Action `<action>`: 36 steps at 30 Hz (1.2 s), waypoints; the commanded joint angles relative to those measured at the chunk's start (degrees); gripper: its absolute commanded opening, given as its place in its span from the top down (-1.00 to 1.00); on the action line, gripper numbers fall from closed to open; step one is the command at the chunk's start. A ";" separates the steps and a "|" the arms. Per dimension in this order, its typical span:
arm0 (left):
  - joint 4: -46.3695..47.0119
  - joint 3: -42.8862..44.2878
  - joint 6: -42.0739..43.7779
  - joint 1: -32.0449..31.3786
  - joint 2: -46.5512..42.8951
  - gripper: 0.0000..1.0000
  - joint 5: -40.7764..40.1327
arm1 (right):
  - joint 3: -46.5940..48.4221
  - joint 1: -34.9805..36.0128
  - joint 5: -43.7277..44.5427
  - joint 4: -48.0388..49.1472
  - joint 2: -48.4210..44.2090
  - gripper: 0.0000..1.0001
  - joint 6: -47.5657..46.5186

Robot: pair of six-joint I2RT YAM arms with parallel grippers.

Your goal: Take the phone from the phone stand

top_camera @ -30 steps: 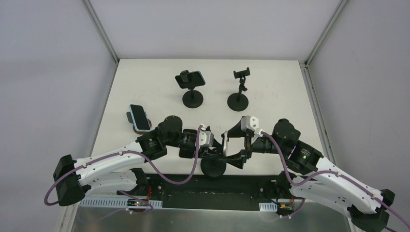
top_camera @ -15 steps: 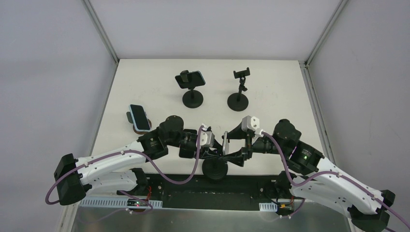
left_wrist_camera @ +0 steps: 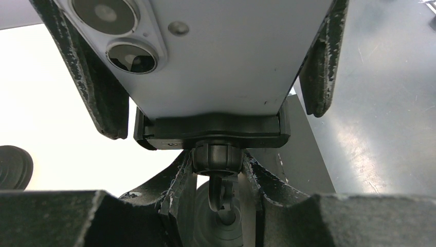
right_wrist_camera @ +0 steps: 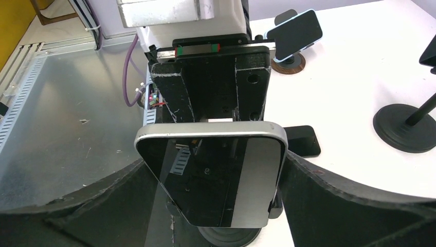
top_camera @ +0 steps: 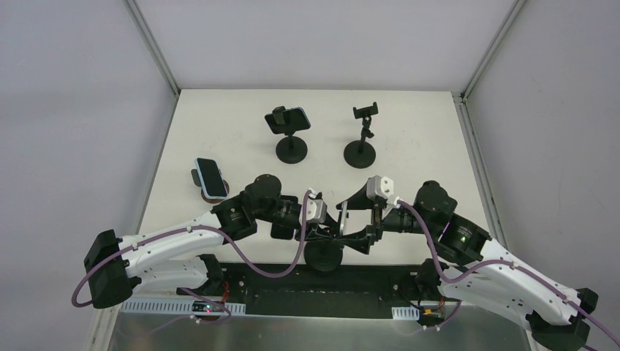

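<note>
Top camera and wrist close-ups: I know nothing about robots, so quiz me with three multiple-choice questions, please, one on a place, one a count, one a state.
1. Where is the empty phone stand? A) at the far side of the table, right of the tall stand holding a phone; B) beside the arm bases; C) on the floor.
2. How many phones are visible? A) one; B) four; C) five.
3. The phone nearest the arms is: A) lying flat; B) clamped in its phone stand; C) lifted clear.
Answers: 1 A, it stands at the back right. 2 B, the back phone, the left phone, the near one and one flat on the table. 3 B, the black clamp holds its lower edge.
</note>
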 commanded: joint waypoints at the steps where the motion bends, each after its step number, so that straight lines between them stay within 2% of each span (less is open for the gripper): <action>1: 8.63 3.45 -0.17 0.54 -1.33 1.00 2.70 | 0.49 0.29 -1.04 2.63 -0.01 -0.65 -0.07; 7: 8.61 3.58 0.09 0.54 -1.45 1.00 2.75 | 0.33 0.33 -1.08 2.20 0.42 -0.83 0.02; 11: 8.65 3.55 0.18 0.53 -1.40 1.00 2.78 | 0.39 0.29 -1.08 1.77 0.64 -0.83 0.10; 15: 8.63 3.42 0.16 0.54 -1.51 1.00 2.71 | 0.39 0.25 -0.94 1.77 0.65 -0.73 0.12; 22: 8.67 3.28 0.33 0.56 -1.74 1.00 2.65 | 0.04 0.33 -0.63 1.77 1.13 -0.76 0.19; 24: 8.70 3.28 0.30 0.53 -1.76 1.00 2.68 | 0.11 0.27 -0.73 1.77 1.10 -0.69 0.43; 29: 8.68 3.32 -0.29 0.54 -1.57 1.00 2.13 | 0.21 0.33 -0.86 1.30 1.24 -0.34 0.54; 34: 9.04 2.90 -0.29 0.58 -1.39 1.00 -1.29 | 0.30 0.30 -0.75 0.80 1.50 0.17 0.40; 36: 9.74 2.57 1.06 0.55 -1.05 1.00 -3.77 | 0.17 0.28 1.09 1.11 1.67 0.50 0.35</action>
